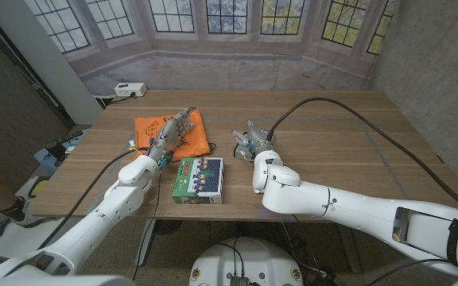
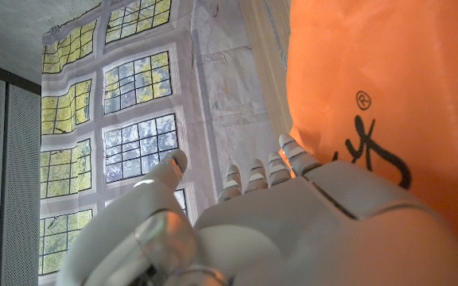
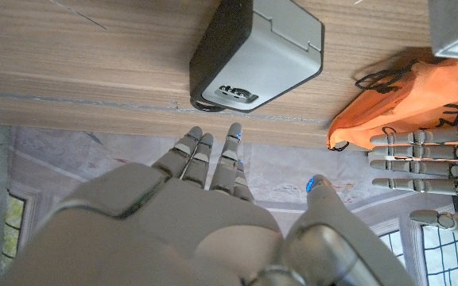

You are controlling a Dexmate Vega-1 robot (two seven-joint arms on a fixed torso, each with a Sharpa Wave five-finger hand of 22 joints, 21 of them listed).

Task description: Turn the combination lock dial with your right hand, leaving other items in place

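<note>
At frame centre, the right hand (image 1: 254, 141), fingers spread and apparently empty, hovers just short of the combination lock (image 3: 257, 53) on the table (image 1: 332, 135); left hand (image 1: 172, 131), fingers straight, over the orange bag (image 1: 177, 137).

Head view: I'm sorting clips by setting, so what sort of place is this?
Probably a lab or studio, not a real room: the mullioned windows are printed on a wrinkled backdrop, the wooden table holds test props such as an orange bag, and cables trail across it.
</note>
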